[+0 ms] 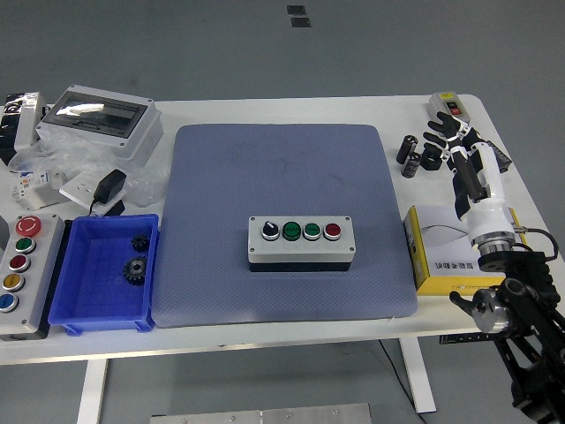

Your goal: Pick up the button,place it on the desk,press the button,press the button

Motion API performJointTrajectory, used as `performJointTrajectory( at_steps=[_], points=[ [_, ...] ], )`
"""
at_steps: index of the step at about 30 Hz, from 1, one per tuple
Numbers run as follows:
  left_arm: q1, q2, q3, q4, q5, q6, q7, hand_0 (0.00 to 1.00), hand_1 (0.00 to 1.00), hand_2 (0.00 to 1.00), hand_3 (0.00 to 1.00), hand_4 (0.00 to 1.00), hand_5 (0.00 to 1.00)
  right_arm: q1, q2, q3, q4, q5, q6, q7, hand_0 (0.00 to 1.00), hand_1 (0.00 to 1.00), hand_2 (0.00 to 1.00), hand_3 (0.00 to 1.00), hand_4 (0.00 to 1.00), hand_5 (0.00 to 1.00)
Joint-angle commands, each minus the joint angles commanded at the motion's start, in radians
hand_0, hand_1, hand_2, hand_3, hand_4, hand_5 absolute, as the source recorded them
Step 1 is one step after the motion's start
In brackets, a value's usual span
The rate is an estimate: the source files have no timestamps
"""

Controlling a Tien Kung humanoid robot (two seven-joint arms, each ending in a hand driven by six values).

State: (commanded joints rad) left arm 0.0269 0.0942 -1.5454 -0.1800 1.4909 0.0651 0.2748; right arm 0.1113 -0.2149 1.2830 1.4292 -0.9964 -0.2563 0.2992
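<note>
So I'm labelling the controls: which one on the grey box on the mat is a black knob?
The leftmost control on the grey button box: a black knob, while the other three are flat green, green and red buttons.
</note>
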Motion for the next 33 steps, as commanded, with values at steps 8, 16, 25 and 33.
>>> performJointTrajectory(
  at_steps=[8, 16, 25, 33],
  points=[
    [0.001, -0.003, -0.004, 0.0, 0.001, 0.0, 0.001, 0.626, 0.62, 0.553, 0.597, 0.666, 0.196, 0.002, -0.003, -0.011, 0.003, -0.018, -0.009, -0.002, 0.795, 0.747, 0.756, 0.75, 0.839, 0.658],
    [0.0, -0.006, -0.009, 0.0, 0.005, 0.001, 0.002, 0.627, 0.62, 0.553, 0.599, 0.667, 0.2, 0.002, 0.001, -0.03, 0.002, -0.016, -0.011, -0.002, 0.796, 0.749, 0.758, 0.754, 0.854, 0.688],
    [-0.002, -0.008, -0.007, 0.0, 0.003, 0.001, 0.002, 0.626, 0.62, 0.553, 0.6, 0.668, 0.203, 0.001, 0.001, -0.042, -0.002, -0.011, -0.013, 0.0, 0.796, 0.75, 0.764, 0.754, 0.853, 0.697],
    [-0.001, -0.009, -0.009, 0.0, 0.004, 0.001, 0.002, 0.626, 0.62, 0.553, 0.6, 0.669, 0.204, -0.002, 0.004, -0.034, 0.0, -0.011, -0.013, 0.002, 0.798, 0.752, 0.766, 0.755, 0.87, 0.713]
  ],
)
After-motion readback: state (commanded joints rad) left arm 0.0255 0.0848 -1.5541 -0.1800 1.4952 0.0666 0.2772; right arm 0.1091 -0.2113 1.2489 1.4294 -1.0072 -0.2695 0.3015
